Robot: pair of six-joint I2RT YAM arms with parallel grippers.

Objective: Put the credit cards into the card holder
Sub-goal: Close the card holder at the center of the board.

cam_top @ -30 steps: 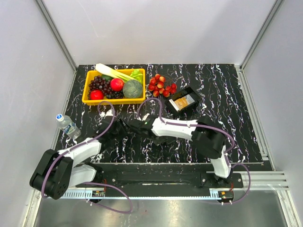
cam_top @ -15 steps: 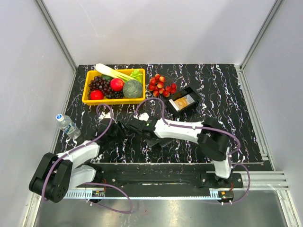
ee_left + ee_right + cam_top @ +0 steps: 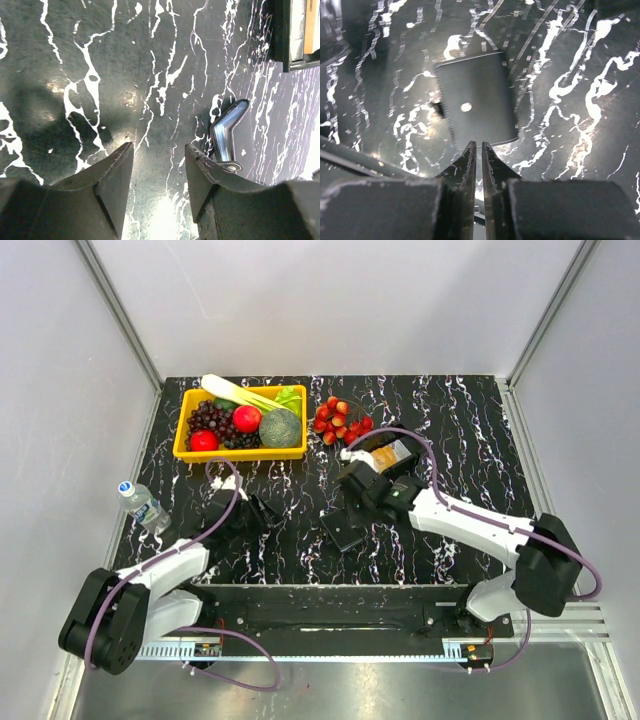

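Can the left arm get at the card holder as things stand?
Probably yes: the card holder lies to the right of the open left gripper with nothing between them. But the right gripper is poised right at the holder, so the two may crowd each other.

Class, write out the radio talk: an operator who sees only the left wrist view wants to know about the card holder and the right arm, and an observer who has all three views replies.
Operator: Past my open left claw I see the card holder only edge-on. What does its upper face look like?
Observer: In the right wrist view it is a flat black cover with one small round stud near the middle.
Operator: And where is the right claw? It isn't in my view.
Observer: The right claw hangs at one edge of the holder, nearly shut, with nothing between its fingers.
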